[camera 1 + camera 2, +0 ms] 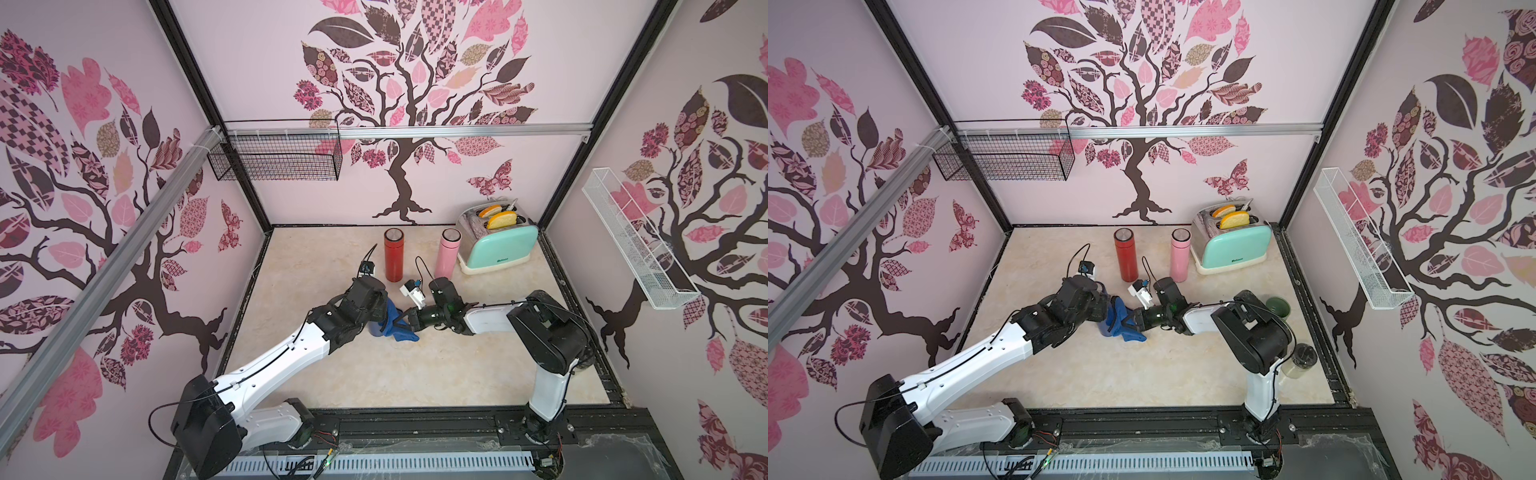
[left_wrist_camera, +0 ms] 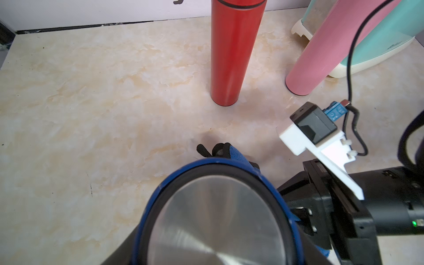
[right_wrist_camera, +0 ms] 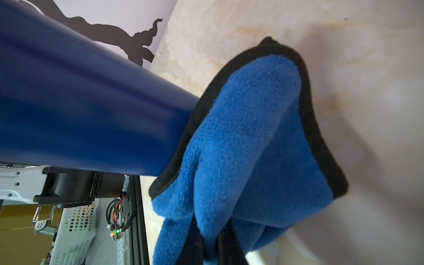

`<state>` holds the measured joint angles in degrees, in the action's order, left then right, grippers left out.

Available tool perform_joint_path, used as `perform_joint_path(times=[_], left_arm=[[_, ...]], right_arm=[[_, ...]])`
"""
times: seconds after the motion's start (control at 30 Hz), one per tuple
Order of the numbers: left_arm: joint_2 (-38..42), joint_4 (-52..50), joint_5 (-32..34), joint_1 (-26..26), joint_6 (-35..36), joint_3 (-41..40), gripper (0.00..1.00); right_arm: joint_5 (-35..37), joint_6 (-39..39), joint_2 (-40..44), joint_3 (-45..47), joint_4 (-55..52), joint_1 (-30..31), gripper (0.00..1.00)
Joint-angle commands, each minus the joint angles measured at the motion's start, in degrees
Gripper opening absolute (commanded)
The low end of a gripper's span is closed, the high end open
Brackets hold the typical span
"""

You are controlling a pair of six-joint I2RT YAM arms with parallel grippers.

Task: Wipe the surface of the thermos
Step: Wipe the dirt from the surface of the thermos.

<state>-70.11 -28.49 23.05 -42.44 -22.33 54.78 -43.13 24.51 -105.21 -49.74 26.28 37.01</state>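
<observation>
The blue thermos [image 3: 80, 103] sits mid-counter [image 1: 415, 374], in front of the red thermos [image 1: 394, 253] and the pink thermos [image 1: 446, 253]. It is upright in the left claw [image 1: 375, 320], which is clamped around its body. I cannot tell whether its base touches the counter. The right claw [image 3: 212, 243] is pinched together on a blue cloth [image 3: 252, 137], which drapes against the thermos wall. The glossy shell looks stiff and slippery, probably of modest weight, so a firm hold around the body suits it and leaves free length for rubbing. The cloth is soft and floppy and is best bunched.
</observation>
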Motion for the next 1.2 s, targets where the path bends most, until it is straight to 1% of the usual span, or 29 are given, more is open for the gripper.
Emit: perform_joint_path(times=[0.0,0.1,0.2,0.27,0.53,0.67,0.77,0.93,1.07,1.17], left_arm=[[-1.2,-1.4,1.8,0.1,0.2,0.5,0.00],[-1.5,-1.3,1.8,0.1,0.3,0.5,0.00],[-1.6,-1.3,1.8,0.0,0.3,0.5,0.00],[-1.5,-1.2,1.8,0.1,0.3,0.5,0.00],[-1.2,-1.7,2.8,0.1,0.1,0.7,0.00],[-1.6,-2.3,2.9,0.1,0.4,1.2,0.00],[-2.7,-3.2,2.5,0.1,1.7,2.6,0.00],[-6.8,-5.6,-1.0,1.1,4.6,7.5,0.00],[-9.8,-6.7,-4.0,2.4,6.5,11.6,0.00],[-11.6,-6.5,-6.3,3.5,7.1,13.5,0.00]], right_arm=[[-2.2,0.6,6.3,-0.6,-0.3,0.9,0.00],[-2.6,1.1,10.3,-1.2,-1.5,1.8,0.00],[-2.7,1.3,11.6,-1.6,-1.9,2.3,0.00],[-2.3,1.0,10.4,-1.5,-1.8,2.4,0.00],[0.4,-0.9,0.2,0.4,-0.4,2.4,0.00],[3.4,-4.1,0.0,-0.2,-5.6,2.4,0.00],[6.5,-6.5,3.8,0.3,-9.6,2.4,0.00],[14.3,-10.7,14.1,1.9,-18.1,2.4,0.00],[24.0,-15.0,21.5,2.9,-25.9,2.5,0.00],[31.2,-19.4,26.0,4.1,-29.8,3.1,0.00]])
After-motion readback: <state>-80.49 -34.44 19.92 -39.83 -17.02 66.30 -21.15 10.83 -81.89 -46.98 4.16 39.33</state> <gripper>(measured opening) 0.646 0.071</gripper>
